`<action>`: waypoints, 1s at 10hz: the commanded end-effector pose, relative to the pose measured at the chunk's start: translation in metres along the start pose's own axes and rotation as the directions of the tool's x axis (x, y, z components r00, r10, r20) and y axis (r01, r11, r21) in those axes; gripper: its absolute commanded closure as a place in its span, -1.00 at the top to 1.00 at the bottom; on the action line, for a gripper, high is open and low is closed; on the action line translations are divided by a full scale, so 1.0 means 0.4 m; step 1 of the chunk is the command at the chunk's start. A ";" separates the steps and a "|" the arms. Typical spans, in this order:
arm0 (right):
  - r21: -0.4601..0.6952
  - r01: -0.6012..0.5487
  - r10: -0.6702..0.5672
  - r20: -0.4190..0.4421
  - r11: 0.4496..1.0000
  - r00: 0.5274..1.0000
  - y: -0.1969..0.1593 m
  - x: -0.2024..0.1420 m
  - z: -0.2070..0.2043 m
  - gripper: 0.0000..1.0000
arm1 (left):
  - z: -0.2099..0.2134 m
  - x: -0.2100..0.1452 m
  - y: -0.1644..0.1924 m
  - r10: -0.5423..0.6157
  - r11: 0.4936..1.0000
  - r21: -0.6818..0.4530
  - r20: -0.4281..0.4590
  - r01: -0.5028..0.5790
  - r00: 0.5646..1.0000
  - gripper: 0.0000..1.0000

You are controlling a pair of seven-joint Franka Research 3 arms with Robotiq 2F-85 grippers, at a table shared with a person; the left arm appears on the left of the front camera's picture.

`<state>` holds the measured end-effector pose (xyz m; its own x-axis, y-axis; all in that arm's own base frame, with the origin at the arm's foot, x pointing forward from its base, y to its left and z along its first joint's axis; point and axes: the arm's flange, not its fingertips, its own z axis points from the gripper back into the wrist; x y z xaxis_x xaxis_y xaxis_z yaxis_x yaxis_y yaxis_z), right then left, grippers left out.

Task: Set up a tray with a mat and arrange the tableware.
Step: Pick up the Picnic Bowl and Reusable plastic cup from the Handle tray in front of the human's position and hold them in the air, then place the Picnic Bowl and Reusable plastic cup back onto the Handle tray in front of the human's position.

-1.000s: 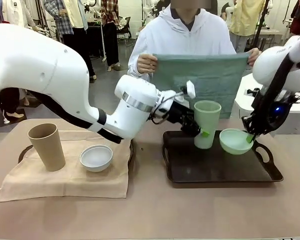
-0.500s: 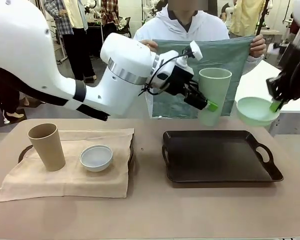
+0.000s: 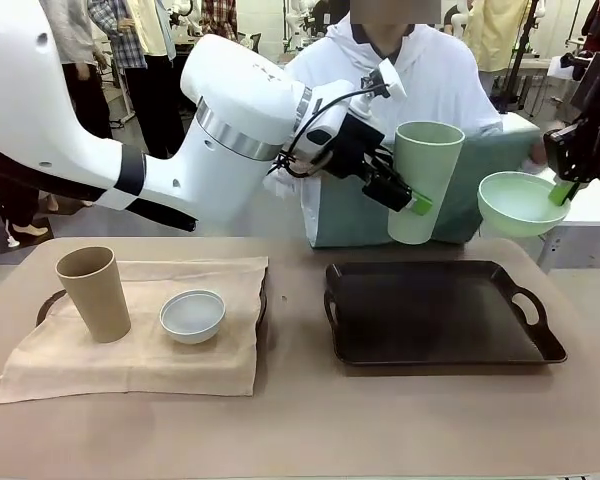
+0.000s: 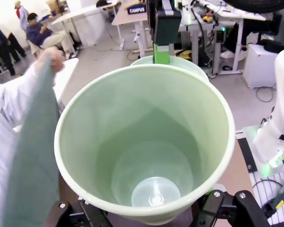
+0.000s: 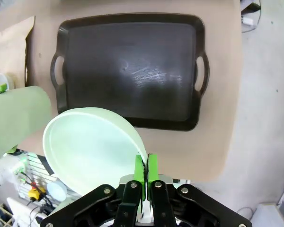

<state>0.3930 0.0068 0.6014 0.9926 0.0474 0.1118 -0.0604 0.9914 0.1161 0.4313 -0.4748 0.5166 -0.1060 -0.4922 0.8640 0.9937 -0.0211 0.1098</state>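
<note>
Both loads hang clear above the bare black tray — left gripper clamped on the upright pale green cup, right gripper pinching the pale green bowl rim — while the person's green mat waits at the far side.

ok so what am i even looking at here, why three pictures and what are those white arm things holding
These are two white robot arms at a table, with a person opposite holding up a grey-green cloth mat.

The front view comes from a fixed camera between the arms. The other two come from cameras on each wrist, looking along the fingers.

The left end effector holds a tall pale green plastic cup in the air; its wrist camera looks straight down into it. The right end effector pinches the rim of a small pale green bowl above an empty dark tray.

On the table's other side, a tan cup and small white bowl sit on a beige mat laid over a second tray.
</note>
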 end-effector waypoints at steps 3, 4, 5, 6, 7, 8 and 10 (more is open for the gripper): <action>-0.002 -0.001 0.001 0.004 1.000 1.000 0.000 -0.004 0.004 -1.00 | -0.016 -0.002 0.013 -0.002 1.000 -0.011 0.010 0.002 1.000 0.38; -0.002 -0.001 0.001 0.004 1.000 1.000 0.000 -0.004 0.004 -1.00 | -0.016 -0.002 0.013 -0.002 1.000 -0.011 0.010 0.002 1.000 0.38; -0.002 -0.001 0.001 0.004 1.000 1.000 0.000 -0.004 0.004 -1.00 | -0.016 -0.002 0.013 -0.002 1.000 -0.011 0.010 0.002 1.000 0.38; -0.002 -0.001 0.001 0.004 1.000 1.000 0.000 -0.004 0.004 -1.00 | -0.016 -0.002 0.013 -0.002 1.000 -0.011 0.010 0.002 1.000 0.38; -0.002 -0.001 0.001 0.004 1.000 1.000 0.000 -0.004 0.004 -1.00 | -0.016 -0.002 0.013 -0.002 1.000 -0.011 0.010 0.002 1.000 0.38; -0.002 -0.001 0.001 0.004 1.000 1.000 0.000 -0.004 0.004 -1.00 | -0.016 -0.002 0.013 -0.002 1.000 -0.011 0.010 0.002 1.000 0.38; -0.002 -0.001 0.001 0.004 1.000 1.000 0.000 -0.004 0.004 -1.00 | -0.016 -0.002 0.013 -0.002 1.000 -0.011 0.010 0.002 1.000 0.38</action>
<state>0.3927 0.0066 0.6018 0.9925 0.0471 0.1130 -0.0603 0.9914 0.1162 0.4367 -0.4782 0.5108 -0.0959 -0.4892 0.8669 0.9949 -0.0213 0.0981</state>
